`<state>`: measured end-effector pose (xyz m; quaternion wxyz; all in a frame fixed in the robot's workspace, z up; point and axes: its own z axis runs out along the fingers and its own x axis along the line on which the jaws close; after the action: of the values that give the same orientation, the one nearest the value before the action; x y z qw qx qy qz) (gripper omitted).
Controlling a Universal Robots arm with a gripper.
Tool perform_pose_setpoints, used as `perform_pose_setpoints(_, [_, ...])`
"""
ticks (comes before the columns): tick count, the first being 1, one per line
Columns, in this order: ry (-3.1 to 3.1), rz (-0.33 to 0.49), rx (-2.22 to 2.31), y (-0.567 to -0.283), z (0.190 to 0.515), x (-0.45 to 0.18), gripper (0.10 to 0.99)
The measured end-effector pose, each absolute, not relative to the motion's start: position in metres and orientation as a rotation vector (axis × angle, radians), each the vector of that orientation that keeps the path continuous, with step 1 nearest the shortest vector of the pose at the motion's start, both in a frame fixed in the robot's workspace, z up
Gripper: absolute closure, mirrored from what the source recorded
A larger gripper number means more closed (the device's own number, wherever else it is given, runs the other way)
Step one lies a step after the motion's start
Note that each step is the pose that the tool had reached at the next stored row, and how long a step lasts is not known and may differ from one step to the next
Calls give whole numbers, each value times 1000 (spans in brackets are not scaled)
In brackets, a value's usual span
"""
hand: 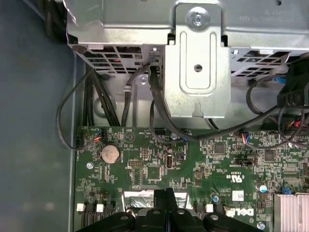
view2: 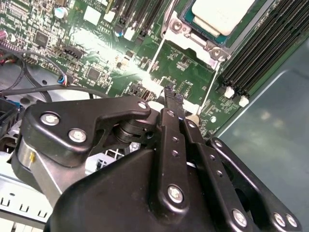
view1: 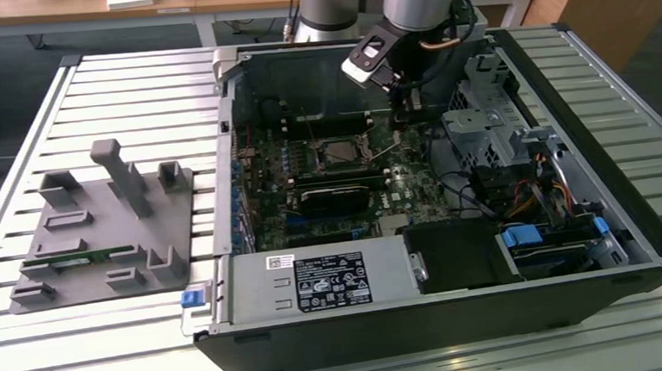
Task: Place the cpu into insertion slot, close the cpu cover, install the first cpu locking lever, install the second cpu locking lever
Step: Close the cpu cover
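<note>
Clenched on seemingly nothing, the black two-fingered gripper [view2: 173, 94] hangs near the dull silver square cpu [view2: 223, 13], just right of the exterior view's centre.

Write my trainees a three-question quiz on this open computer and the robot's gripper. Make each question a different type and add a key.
1. True or false: the silver chip lies down on the green board, not in the gripper.
2. In both wrist views, the gripper's jaws are: A wide open; B shut with nothing between them; C shut on a cable.
3. Fill in: the grey holder stands on the exterior view's ____ of the computer case.

Key: 1 true; 2 B; 3 left.
</note>
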<state>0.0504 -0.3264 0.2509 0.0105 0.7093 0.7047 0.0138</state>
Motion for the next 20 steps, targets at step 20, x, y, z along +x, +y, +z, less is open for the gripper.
perform_pose_setpoints(20, [2203, 37, 2216, -323, 246, 74, 980])
